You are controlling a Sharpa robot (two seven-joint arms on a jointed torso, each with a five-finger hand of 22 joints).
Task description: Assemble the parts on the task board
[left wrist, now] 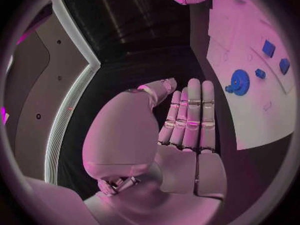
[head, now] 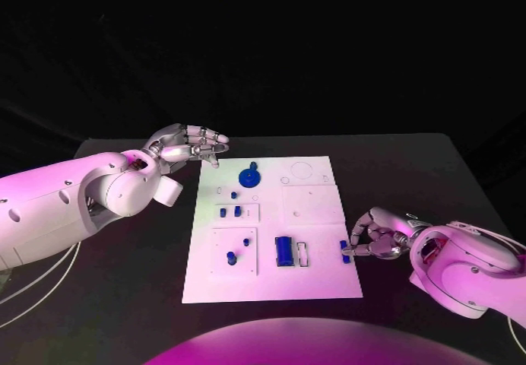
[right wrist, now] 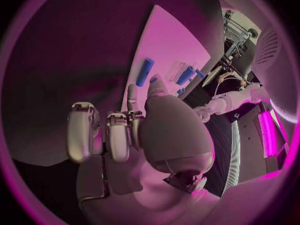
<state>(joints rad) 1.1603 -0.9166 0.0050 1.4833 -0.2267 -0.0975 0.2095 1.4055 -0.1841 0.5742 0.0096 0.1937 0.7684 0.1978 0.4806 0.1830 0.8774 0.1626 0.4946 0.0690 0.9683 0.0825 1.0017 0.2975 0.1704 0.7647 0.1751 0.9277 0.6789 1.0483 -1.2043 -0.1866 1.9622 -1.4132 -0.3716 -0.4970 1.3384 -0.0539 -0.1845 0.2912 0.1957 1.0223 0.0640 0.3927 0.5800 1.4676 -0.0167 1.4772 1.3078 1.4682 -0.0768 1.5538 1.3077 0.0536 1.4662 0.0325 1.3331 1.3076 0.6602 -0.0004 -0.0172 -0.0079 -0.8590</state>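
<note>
The right hand [head: 378, 237] reaches for a small blue peg [head: 346, 249] at the white task board's [head: 318, 281] right edge. The left hand [head: 186, 144] hovers spread beyond the board's far left corner, holding nothing. No writing is legible.

Black table [head: 131, 304] carries white task board [head: 318, 285] at its middle, long side running away from robot. Board lies flat, table surface showing all round it.
</note>
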